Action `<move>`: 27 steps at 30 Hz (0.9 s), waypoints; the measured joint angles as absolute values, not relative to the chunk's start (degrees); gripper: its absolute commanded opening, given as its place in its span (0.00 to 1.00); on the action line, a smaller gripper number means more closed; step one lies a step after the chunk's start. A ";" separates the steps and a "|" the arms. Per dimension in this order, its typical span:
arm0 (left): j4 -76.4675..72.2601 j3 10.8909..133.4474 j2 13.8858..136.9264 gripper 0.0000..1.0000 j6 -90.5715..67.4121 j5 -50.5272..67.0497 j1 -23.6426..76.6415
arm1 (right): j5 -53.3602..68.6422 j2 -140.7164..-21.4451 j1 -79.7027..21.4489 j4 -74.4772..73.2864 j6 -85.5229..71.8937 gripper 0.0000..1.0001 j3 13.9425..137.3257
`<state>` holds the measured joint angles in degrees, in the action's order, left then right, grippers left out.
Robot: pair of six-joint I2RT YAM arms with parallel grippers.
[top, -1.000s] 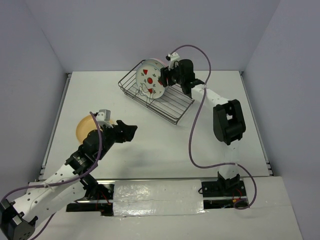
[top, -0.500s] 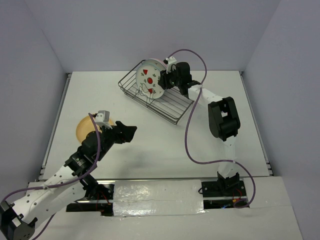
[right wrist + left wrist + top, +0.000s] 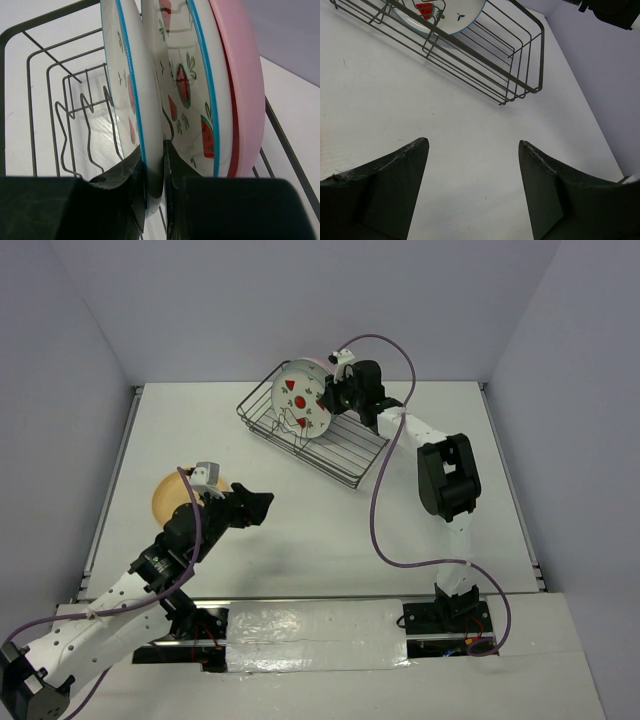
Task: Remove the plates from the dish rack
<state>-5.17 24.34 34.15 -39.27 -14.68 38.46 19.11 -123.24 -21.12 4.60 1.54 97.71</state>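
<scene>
The dark wire dish rack (image 3: 345, 450) stands at the back of the table with three plates upright in it. The front white fruit-print plate (image 3: 300, 402) faces the camera, and a pink plate (image 3: 318, 362) shows behind it. In the right wrist view the front white plate (image 3: 131, 95), a second fruit-print plate (image 3: 192, 75) and the pink plate (image 3: 246, 90) stand side by side. My right gripper (image 3: 154, 152) (image 3: 328, 395) is shut on the front plate's rim. A tan-orange plate (image 3: 165, 498) lies flat on the table at the left. Beside it my left gripper (image 3: 255, 503) (image 3: 472, 145) hangs open with nothing in it.
The rack's wavy wire divider (image 3: 75, 125) and its near corner (image 3: 535, 90) are in view. A purple cable (image 3: 385, 500) loops from the right arm over the table. Grey walls close in the table on three sides.
My right gripper moved in a little toward the plates and closed its jaws on the front white plate's rim. The left arm stayed where it was.
</scene>
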 measured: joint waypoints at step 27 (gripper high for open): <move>-5.23 23.97 32.86 0.84 -39.24 -14.70 38.46 | 9.04 -118.85 -25.82 4.49 7.40 0.00 97.45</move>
<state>-5.23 23.97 32.86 -39.24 -14.70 38.46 9.04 -118.85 -25.82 4.49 7.40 97.45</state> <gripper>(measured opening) 0.841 0.207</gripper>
